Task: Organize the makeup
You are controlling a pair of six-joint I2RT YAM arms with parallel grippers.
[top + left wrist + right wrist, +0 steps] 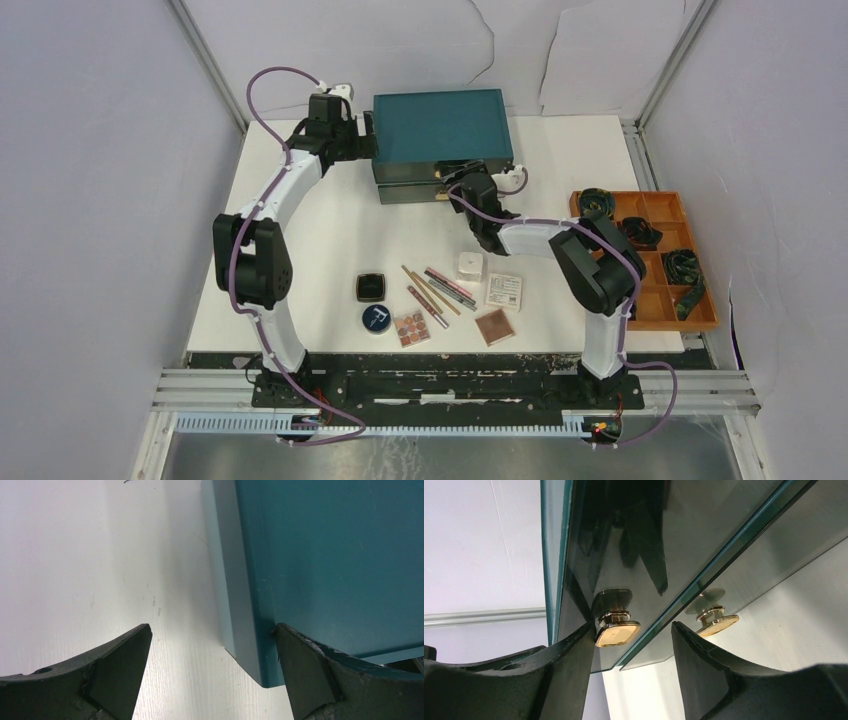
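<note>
Lying near front edge of table (330, 230): round dark-blue tin (377, 319), eyeshadow palette (411, 328), brown square compact (494, 326); just behind, black square compact (371, 287), thin pencils (435, 290), white packet (503, 290), white cube (469, 265). Farther back, right gripper (631, 627) stood spread around gold knob (616, 632) on teal drawer box (443, 130), knob close against one finger. Left gripper (211, 630) was likewise spread, straddling box's left corner.

White surface (330, 230) carries the teal drawer box (440, 125), right against the left gripper (372, 135). On the base side of the right gripper (452, 183) lie the white cube (469, 266), white packet (503, 291), pencils (432, 290), black compact (371, 287), blue tin (377, 319), palette (411, 328) and brown compact (494, 326). The orange tray (655, 300) sits to that gripper's right.
</note>
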